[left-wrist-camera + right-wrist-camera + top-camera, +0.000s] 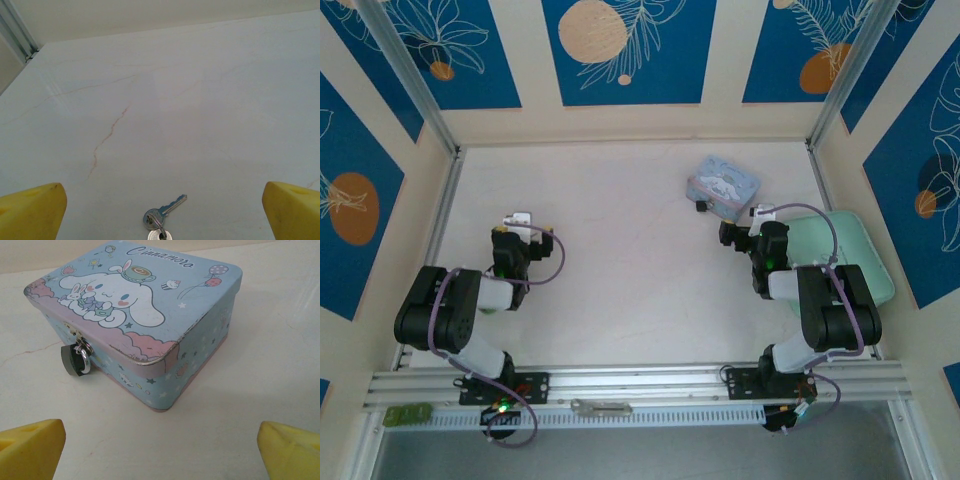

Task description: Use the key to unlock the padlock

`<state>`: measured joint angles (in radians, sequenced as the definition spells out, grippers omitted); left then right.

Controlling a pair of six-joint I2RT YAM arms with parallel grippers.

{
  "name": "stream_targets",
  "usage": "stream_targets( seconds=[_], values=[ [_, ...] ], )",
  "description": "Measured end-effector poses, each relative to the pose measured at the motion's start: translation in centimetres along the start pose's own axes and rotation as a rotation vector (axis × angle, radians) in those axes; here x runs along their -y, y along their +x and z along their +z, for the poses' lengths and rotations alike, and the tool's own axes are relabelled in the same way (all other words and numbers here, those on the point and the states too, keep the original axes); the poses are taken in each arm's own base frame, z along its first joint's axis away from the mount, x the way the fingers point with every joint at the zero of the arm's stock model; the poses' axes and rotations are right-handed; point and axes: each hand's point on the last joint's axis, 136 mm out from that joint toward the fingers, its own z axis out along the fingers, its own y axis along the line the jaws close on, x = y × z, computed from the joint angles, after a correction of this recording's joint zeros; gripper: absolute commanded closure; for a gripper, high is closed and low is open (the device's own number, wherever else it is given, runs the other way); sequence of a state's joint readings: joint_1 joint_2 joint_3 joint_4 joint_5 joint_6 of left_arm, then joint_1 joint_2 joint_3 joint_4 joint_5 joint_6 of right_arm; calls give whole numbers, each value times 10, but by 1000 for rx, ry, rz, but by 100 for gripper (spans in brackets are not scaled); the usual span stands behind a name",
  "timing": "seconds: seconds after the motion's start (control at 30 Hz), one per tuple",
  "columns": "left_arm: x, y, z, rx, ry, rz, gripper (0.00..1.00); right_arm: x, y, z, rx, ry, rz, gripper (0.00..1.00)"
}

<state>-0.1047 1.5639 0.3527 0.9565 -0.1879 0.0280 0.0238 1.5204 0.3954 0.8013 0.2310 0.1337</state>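
The small silvery key lies flat on the white table on a ring with a second key, blade pointing up-right. My left gripper hangs open above it, one yellow fingertip on each side, touching nothing. The dark padlock hangs by its silvery shackle from the hasp of the pale blue cartoon tin, which is closed. My right gripper is open just short of the tin's near corner, with the padlock ahead to the left. From above, the padlock is on the tin's left-front side.
A pale green tray lies right of the right arm. A flat silvery bar rests on the front rail, with a green piece at its left end. Bare white tabletop spans the space between the arms; walls enclose three sides.
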Motion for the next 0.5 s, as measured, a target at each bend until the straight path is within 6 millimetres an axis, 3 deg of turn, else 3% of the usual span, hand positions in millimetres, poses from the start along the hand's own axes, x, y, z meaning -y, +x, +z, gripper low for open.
stream_targets(
  seconds=[0.3, 0.5],
  values=[
    [-7, -6, -5, 12, -39, -1, 0, -13, -9, -9, 11, -12, -38, 0],
    [-15, -58, -31, 91, -104, -25, 0, -37, -68, -42, 137, -25, -73, 2]
  ],
)
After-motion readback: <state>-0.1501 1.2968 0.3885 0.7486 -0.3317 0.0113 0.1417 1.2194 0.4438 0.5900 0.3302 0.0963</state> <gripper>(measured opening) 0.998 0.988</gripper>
